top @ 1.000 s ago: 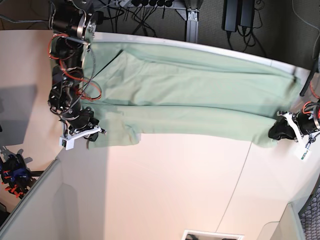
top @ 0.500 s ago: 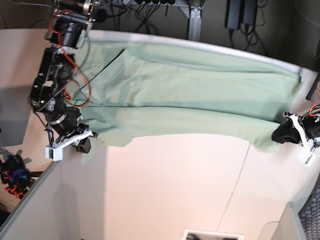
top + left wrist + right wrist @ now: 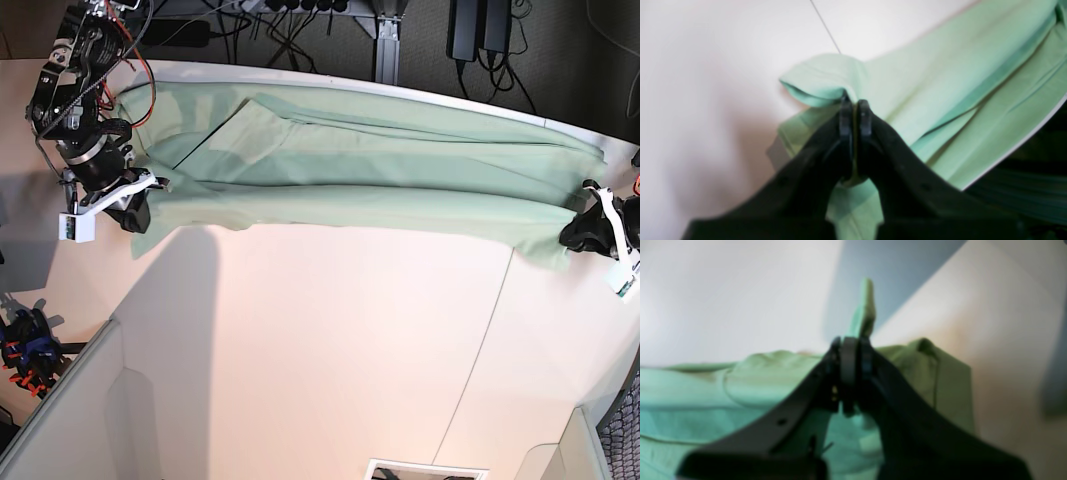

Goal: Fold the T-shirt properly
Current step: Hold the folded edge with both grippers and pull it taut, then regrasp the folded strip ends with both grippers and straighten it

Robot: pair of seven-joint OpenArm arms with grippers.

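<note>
The pale sage-green T-shirt (image 3: 370, 175) is stretched out long across the far part of the white table (image 3: 320, 360), folded lengthwise. My left gripper (image 3: 585, 232) is shut on the shirt's right end; in the left wrist view its jaws (image 3: 855, 115) pinch a fold of green cloth (image 3: 940, 96). My right gripper (image 3: 140, 205) is shut on the shirt's left end; in the right wrist view the jaws (image 3: 850, 356) clamp cloth (image 3: 723, 396), with a tip of it sticking up between them. Collar, buttons and label are not visible.
The table's far edge (image 3: 400, 92) runs just behind the shirt, with cables and dark power bricks (image 3: 478, 30) beyond. A grey panel (image 3: 70, 410) stands at the lower left, with a small blue and black object (image 3: 28, 340) beside it. A seam (image 3: 480, 340) crosses the table.
Both grippers have pulled outward and toward the table's far side with the cloth. The shirt is now stretched longer and straighter. The right arm swung well to the view's left.
</note>
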